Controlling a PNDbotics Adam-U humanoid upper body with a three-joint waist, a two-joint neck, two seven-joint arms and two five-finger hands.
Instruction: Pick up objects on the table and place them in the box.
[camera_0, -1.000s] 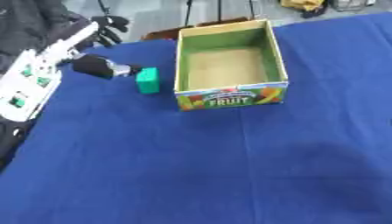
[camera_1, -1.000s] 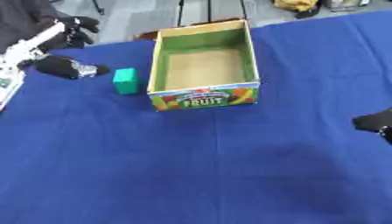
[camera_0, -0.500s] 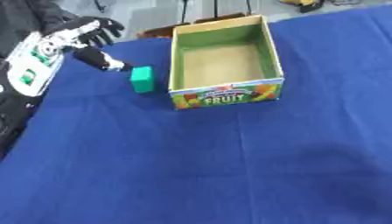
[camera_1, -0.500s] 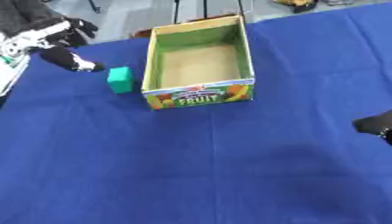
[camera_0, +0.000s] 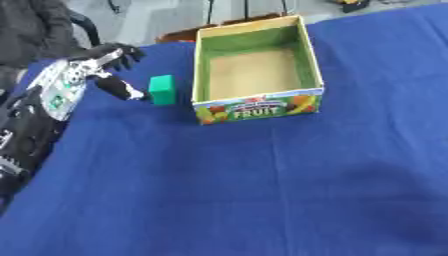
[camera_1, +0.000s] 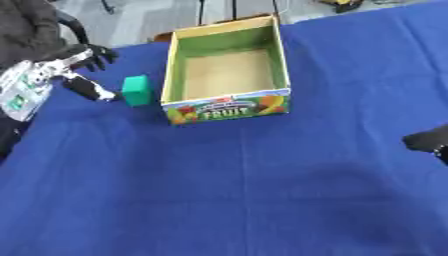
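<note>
— Where does the block (camera_0: 162, 89) sit?

— On the blue counter (camera_0: 262, 190), upright, just beside the box (camera_0: 254, 70) at its nine o'clock, apart from the wall.

— And the box?

— An open cardboard fruit box, green inside, nothing in it, toward twelve o'clock on the counter.

— The left hand (camera_0: 103, 67)?

— At the block's nine o'clock, fingers spread and relaxed, holding nothing; its thumb (camera_0: 122, 90) reaches toward the block, contact unclear.

— The right hand (camera_1: 429, 142)?

— Only a dark sliver at three o'clock in the right eye view, well apart from the box. Whether its fingers are open or curled cannot be told.
</note>
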